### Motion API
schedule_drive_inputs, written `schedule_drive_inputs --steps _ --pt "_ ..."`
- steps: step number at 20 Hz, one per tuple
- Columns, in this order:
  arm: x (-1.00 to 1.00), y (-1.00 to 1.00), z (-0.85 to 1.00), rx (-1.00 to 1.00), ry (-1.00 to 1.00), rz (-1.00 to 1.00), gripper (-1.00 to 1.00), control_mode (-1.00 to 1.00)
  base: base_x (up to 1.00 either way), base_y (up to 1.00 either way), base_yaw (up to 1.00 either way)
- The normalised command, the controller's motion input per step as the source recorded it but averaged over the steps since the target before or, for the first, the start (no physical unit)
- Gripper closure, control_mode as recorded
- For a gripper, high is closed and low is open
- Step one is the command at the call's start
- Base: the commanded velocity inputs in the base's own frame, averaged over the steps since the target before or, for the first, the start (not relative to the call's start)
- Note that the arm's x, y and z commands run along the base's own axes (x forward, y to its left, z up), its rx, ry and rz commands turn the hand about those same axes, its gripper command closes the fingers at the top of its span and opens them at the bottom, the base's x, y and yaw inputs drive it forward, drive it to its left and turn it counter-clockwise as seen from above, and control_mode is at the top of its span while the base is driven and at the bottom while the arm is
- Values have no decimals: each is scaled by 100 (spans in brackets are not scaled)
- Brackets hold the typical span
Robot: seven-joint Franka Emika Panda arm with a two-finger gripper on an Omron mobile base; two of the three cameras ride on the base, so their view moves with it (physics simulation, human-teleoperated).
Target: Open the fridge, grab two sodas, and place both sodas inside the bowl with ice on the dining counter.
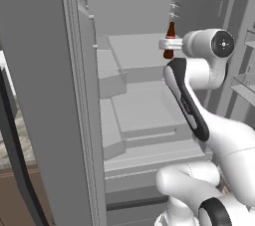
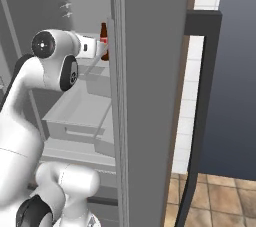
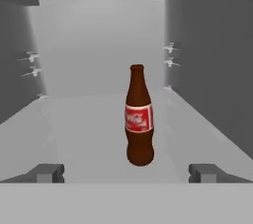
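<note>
Left base view, fridge: you see the tall grey double-door fridge (image 1: 50,95) standing open, its near door edge running down the left half of the picture and pale grey shelves and drawers stepped inside.
Left base view, bottle: the small dark-brown glass cola bottle with a red label (image 1: 170,38) stands upright on an upper shelf, near its front edge.
Left base view, arm: the white arm rises from the lower right and reaches in level with that shelf; its wrist end partly covers the bottle's lower half, and you cannot judge the fingers from here.
Right base view, fridge: the other open grey door fills the middle, with its long dark vertical handle (image 2: 200,121) to the right, and brown floor tiles (image 2: 220,201) below.
Right base view, bottle: you see the bottle just past the hand, beside the door edge, upright.
Hand view, bottle: the bottle stands upright in the middle of a bare pale grey shelf (image 3: 74,129), red label facing you, grey fridge walls on both sides.
Hand view, fingers: the two grey fingers (image 3: 49,172) of the gripper (image 3: 126,173) are spread wide at the bottom corners, holding nothing; the bottle stands ahead of them, centred in the gap and apart from both.
</note>
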Motion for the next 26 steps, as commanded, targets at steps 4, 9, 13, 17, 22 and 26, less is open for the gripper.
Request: schedule_drive_inputs --steps 4,9,13,17,22,26 --pt "30 -8 0 0 0 0 -100 -100 0 0 0" --pt "29 0 0 0 0 0 -100 -100 0 0 0" --pt "33 0 0 0 2 0 -100 -100 0 0 0" --pt "37 -2 -2 0 5 0 -100 -100 0 0 0" --pt "36 -3 0 0 1 0 -100 -100 0 0 0" --pt "33 -7 0 0 0 0 -100 -100 0 0 0"
